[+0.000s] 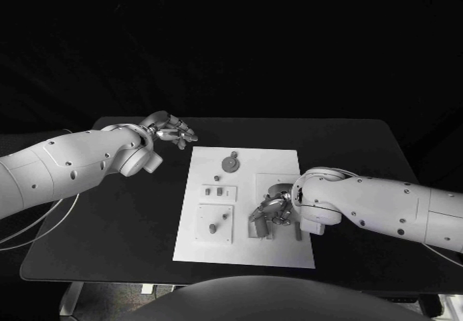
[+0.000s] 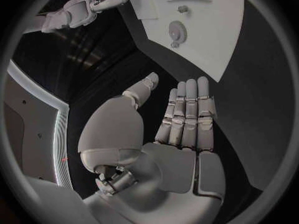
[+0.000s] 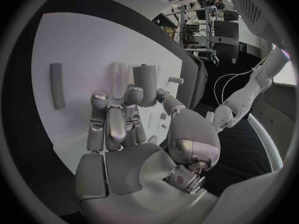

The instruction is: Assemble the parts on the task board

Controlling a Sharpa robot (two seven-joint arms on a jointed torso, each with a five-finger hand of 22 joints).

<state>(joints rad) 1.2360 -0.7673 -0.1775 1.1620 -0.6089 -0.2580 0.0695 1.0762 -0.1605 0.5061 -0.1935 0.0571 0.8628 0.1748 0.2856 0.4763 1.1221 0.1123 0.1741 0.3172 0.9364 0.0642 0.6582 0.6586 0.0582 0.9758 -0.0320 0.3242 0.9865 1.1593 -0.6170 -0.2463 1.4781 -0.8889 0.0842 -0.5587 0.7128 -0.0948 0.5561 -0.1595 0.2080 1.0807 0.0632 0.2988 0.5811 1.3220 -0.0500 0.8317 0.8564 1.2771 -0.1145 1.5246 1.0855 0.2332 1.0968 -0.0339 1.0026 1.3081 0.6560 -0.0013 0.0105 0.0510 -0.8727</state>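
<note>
Two hands: left hand (image 1: pixel 166 131) empty, fingers (image 2: pixel 190 112) straight; right hand (image 1: pixel 273 208) over task board (image 1: pixel 198 227), fingers' state unclear.

The task board (image 1: pixel 246 207) is plain white on a black counter (image 1: pixel 116 221). The parts (image 1: pixel 229 162) on it are grey. Both arms are white, each hand (image 1: pixel 273 210) silver.

Board (image 1: pixel 246 254) in the middle of the table (image 1: pixel 106 247). Round part (image 1: pixel 229 162) on the board's far end, small parts (image 1: pixel 219 192) just nearer, another (image 1: pixel 212 229) on the near left. Right hand (image 1: pixel 273 210) over the board's right half, perhaps touching a part there. Left hand (image 1: pixel 166 130) off the board's far left corner, apart from it
</note>
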